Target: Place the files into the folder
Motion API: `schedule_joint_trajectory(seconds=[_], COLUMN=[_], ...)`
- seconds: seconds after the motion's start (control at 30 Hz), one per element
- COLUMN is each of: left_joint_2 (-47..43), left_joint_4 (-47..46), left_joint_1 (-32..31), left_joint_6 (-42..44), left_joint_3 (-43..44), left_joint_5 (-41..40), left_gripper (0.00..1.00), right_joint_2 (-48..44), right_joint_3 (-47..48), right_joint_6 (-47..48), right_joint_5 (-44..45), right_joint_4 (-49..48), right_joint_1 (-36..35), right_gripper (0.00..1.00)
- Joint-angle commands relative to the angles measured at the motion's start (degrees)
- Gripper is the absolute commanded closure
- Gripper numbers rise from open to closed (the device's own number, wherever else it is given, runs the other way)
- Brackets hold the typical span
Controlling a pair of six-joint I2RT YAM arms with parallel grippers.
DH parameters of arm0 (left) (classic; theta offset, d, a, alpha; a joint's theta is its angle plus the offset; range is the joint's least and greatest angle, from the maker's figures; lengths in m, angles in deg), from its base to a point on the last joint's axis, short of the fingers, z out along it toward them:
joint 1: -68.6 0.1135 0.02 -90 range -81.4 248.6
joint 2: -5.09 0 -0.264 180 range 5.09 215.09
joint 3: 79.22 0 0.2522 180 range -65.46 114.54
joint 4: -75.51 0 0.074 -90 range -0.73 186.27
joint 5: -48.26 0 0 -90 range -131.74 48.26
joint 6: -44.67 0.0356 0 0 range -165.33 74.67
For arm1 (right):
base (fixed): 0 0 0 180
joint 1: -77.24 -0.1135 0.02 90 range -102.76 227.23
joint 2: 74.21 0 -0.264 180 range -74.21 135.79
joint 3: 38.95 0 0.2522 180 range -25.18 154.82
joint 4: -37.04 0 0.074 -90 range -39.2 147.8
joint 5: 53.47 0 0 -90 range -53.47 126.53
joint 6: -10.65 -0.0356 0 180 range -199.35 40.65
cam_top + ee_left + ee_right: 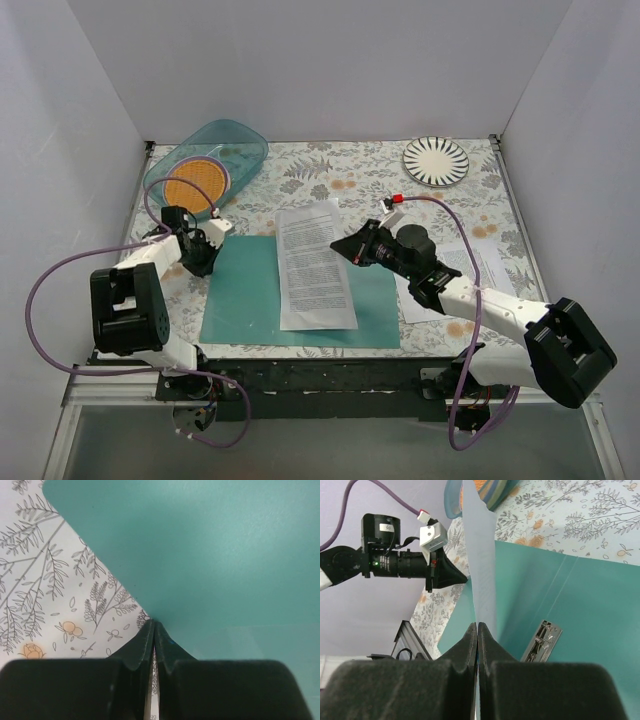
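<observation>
The teal folder [250, 300] lies open and flat on the flowered tablecloth, its metal clip [541, 641] showing on the inner side. One white printed file [315, 265] is held up over the folder's middle, and my right gripper [337, 246] is shut on its right edge. In the right wrist view that sheet [482, 555] runs edge-on away from the right gripper [477, 625]. Another file [487, 268] lies right of the folder, partly under my right arm. My left gripper [218, 232] is shut on the folder's left edge [200, 555] near its far corner, its tips [152, 622] meeting right at the edge.
A translucent teal bowl [205, 160] holding an orange disc sits at the back left, just behind my left arm. A black-and-white striped plate [436, 160] is at the back right. White walls enclose the table on three sides.
</observation>
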Motion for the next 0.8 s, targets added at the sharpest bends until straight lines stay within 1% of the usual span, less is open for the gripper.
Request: schedule_joint_trajectory(seconds=[0.0,0.17,0.27,0.77], left_joint_2=[-2.69,-4.00,-5.58,-8.75], left_joint_4=[-0.18,0.26,-0.27,5.97], left_joint_1=[-0.06,0.03,0.21,0.12], left_joint_6=[3.93,6.92,7.19,4.55], left_joint_3=[-3.18,-7.93,-9.95,-10.31], left_joint_5=[2.88,1.56,1.47,4.81], left_gripper=[1.00,1.00,1.00,1.00], right_joint_2=[-0.30,1.37,2.60,4.62], right_joint_3=[2.27,4.73,6.30,5.87], right_joint_6=[2.17,3.05,3.49,2.97], right_joint_5=[2.08,2.26,2.26,3.31], right_joint_4=[0.87,1.48,2.01,1.05], right_joint_1=[-0.30,-0.30,-0.21,-1.70], right_gripper=[0.99,0.99,0.99,0.99])
